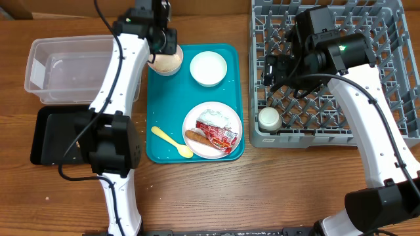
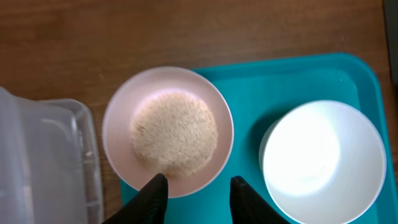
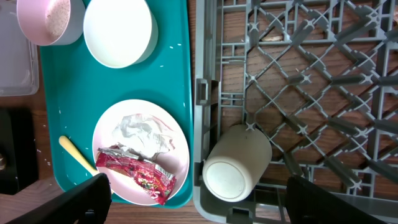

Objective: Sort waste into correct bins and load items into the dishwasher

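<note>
Wooden tabletop, overhead view: a teal tray (image 1: 164, 105) sits mid-table, with a clear tub (image 1: 65, 69) and a black tray (image 1: 52, 134) to its left and the rack (image 1: 400, 39) to its right. The left gripper (image 1: 163, 56) hangs over the pink bowl (image 1: 167, 64) at the teal tray's far-left corner. A white bowl (image 1: 209, 68) stands just beside it, and nearer the robot a plate (image 1: 191, 124) carries a wrapper (image 1: 220, 131) and a sausage (image 1: 195, 137), with the spoon (image 1: 172, 142) alongside. The right gripper (image 1: 270, 71) is over the rack, where a cup (image 1: 269, 119) stands in the near-left corner. Left wrist view: the pink bowl holds a mound of rice (image 2: 174, 134). The fingers (image 2: 152, 199) are spread, one tip over the bowl's near rim and the other outside it above the teal tray, so a stretch of rim lies between them; contact cannot be told. The tub's corner lies just left of the bowl. Right wrist view: the fingers (image 3: 87, 199) stand wide apart and hold nothing. The cup stands upside down just inside the rack wall, and a napkin (image 3: 143, 127) rests on the plate. By judgement the left arm is much the nearer to the pink bowl. The coming move turns on the rim sitting between its fingers, with the tub on the bowl's left.
</note>
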